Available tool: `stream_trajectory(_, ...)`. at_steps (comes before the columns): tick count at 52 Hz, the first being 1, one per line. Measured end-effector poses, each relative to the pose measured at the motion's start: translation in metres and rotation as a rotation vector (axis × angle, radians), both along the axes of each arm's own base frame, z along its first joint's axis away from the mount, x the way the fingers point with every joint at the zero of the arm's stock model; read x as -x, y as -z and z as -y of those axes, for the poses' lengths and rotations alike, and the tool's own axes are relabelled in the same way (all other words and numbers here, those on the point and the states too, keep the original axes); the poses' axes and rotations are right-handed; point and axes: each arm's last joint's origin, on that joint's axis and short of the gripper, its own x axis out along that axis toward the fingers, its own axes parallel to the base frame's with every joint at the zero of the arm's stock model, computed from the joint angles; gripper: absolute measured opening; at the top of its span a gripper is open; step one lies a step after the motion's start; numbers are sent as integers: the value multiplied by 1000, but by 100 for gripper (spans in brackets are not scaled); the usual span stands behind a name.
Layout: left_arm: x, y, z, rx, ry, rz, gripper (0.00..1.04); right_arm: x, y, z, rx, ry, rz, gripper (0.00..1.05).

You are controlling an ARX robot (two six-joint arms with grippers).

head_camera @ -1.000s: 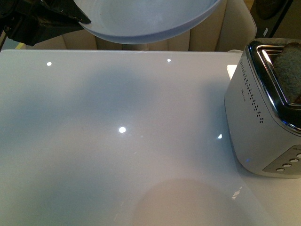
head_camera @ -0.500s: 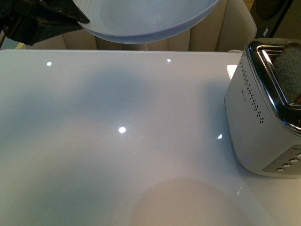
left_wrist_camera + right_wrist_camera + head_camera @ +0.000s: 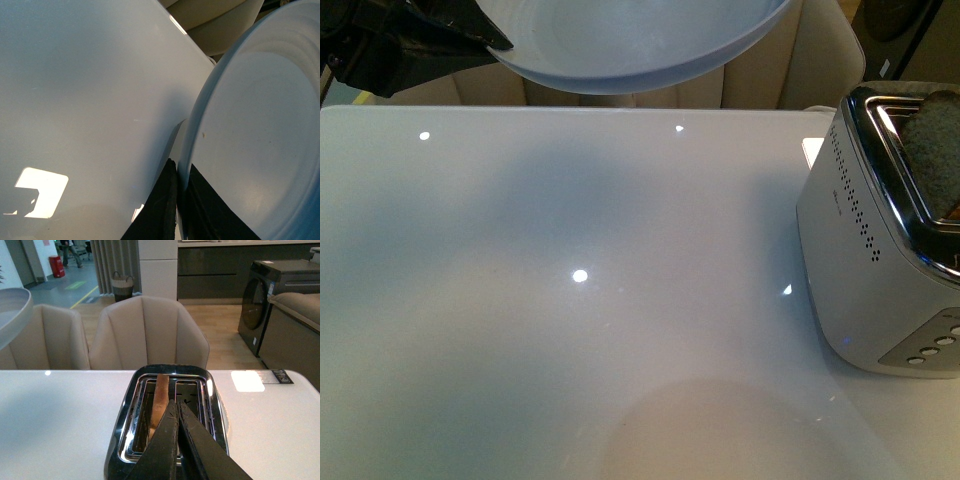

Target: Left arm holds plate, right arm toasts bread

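Plate stays aloft in left pincer; bread seemingly unmoved.

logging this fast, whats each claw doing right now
left claw: shut on the rim of the plate.
right claw: shut, holding nothing, over the toaster; the bread stands in a slot beside it.

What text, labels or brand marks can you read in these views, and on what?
No text is legible in any view.
Toaster: there is a small mark on its side, too small to read.
Dark sticker on the table: blurred, unreadable.
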Motion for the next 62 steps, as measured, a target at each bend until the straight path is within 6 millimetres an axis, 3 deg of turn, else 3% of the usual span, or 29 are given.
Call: stream_trajectory(62, 0, 0, 0, 0, 0, 1, 3, 31, 2, 0, 0, 0, 0, 5)
